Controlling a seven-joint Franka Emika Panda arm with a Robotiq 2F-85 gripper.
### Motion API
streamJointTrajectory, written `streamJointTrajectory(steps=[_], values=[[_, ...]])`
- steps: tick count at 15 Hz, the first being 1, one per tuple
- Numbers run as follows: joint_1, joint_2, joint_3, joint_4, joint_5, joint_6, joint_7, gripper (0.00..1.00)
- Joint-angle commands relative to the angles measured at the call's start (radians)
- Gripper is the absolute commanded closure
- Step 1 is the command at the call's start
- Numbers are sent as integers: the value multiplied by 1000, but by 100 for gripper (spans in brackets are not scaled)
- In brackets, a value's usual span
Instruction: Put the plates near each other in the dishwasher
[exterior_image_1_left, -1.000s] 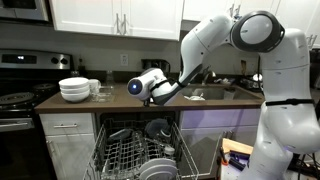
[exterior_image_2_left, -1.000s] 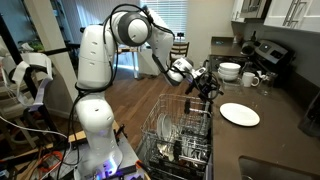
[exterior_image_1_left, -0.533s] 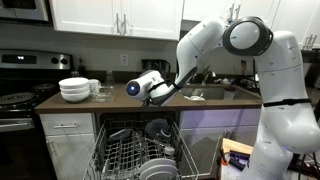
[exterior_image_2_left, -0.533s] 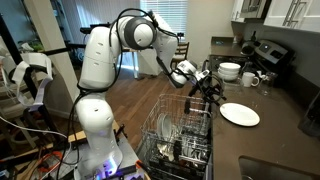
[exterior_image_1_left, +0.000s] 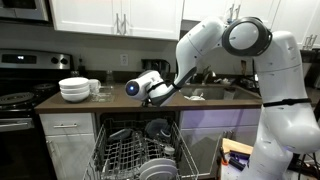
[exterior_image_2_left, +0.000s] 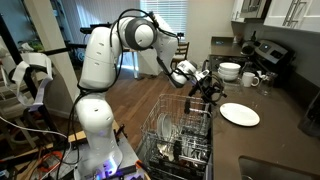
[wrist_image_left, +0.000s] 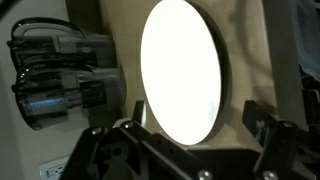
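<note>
A round white plate (exterior_image_2_left: 240, 114) lies flat on the dark countertop beside the open dishwasher (exterior_image_2_left: 185, 135). My gripper (exterior_image_2_left: 211, 87) hovers just above the counter, a short way from the plate's near edge, fingers spread and empty. In the wrist view the plate (wrist_image_left: 182, 70) fills the middle, and the two open fingers of the gripper (wrist_image_left: 185, 138) frame its near rim without touching it. More plates stand upright in the dishwasher's wire rack (exterior_image_1_left: 140, 155), one near the back (exterior_image_1_left: 157, 128) and a pale one at the front (exterior_image_1_left: 155, 170).
A stack of deep white bowls (exterior_image_1_left: 74, 89) and a mug stand on the counter by the stove (exterior_image_1_left: 18, 100). The sink (exterior_image_1_left: 215, 93) is behind my arm. The pulled-out rack sits below the counter edge.
The arm has swung a little toward the plate on the counter over the last second, and is still moving. The gripper stays open.
</note>
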Motion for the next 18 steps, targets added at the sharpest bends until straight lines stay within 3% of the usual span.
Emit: streamJointTrajectory(steps=[1,18], values=[[-5,-9,22,-14,3,29,-16,0],[-3,6,10,4,-18,-8,16,0]])
